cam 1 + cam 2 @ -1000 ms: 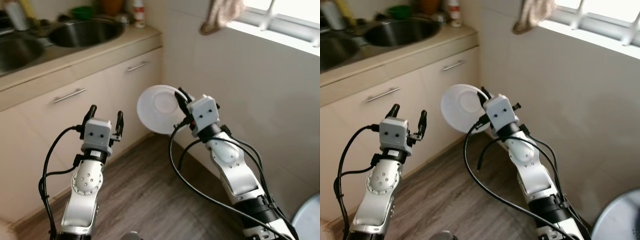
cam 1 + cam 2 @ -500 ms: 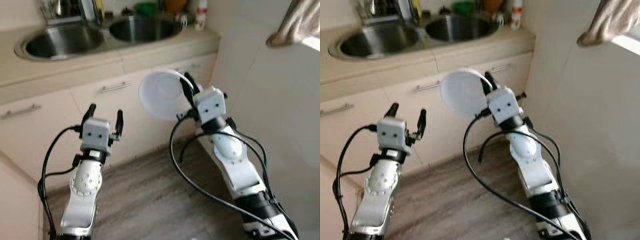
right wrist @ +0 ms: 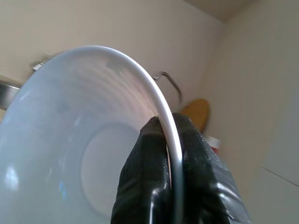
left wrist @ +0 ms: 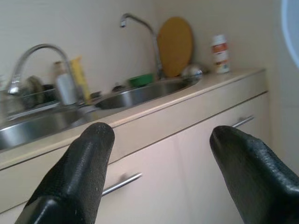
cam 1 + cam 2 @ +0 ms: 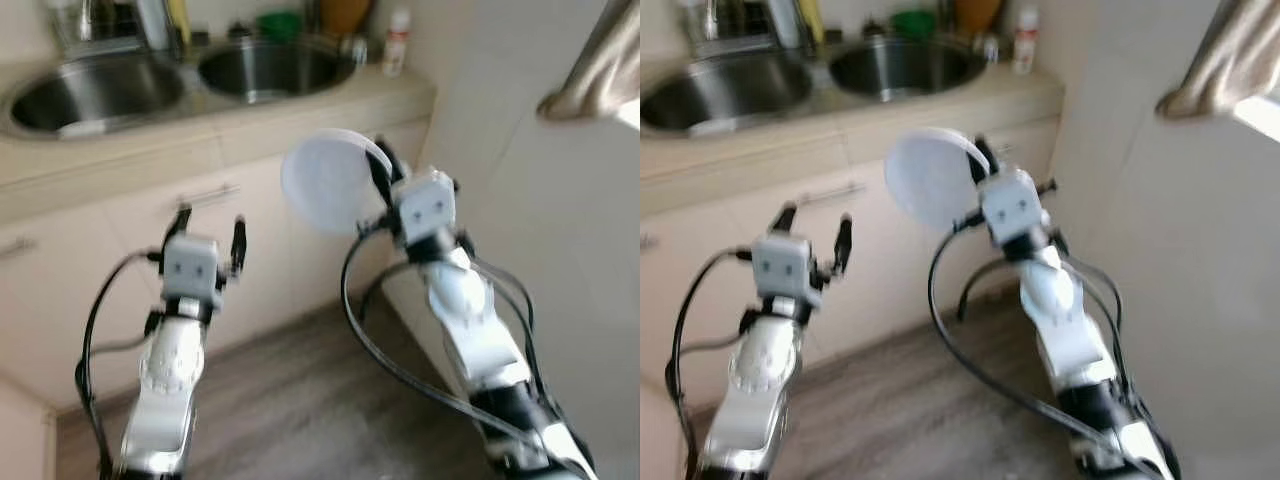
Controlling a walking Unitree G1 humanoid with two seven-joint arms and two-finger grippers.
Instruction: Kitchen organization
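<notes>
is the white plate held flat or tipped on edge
Tipped on edge. The white plate stands nearly upright, facing sideways, its rim pinched between the fingers of the right gripper, above the floor before the cabinets.

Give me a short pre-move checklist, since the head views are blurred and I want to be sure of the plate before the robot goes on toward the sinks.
1. Plate gripped: ok. The right pincer is shut on the rim of the white plate.
2. Plate free of the counter: ok, it is held in the air in front of the cabinets.
3. Left pincer free: ok, open and holding nothing.
4. Right-hand sink free to take the plate: ok, it looks empty.
5. Bottle at the counter's corner out of the plate's path: cannot tell.
</notes>
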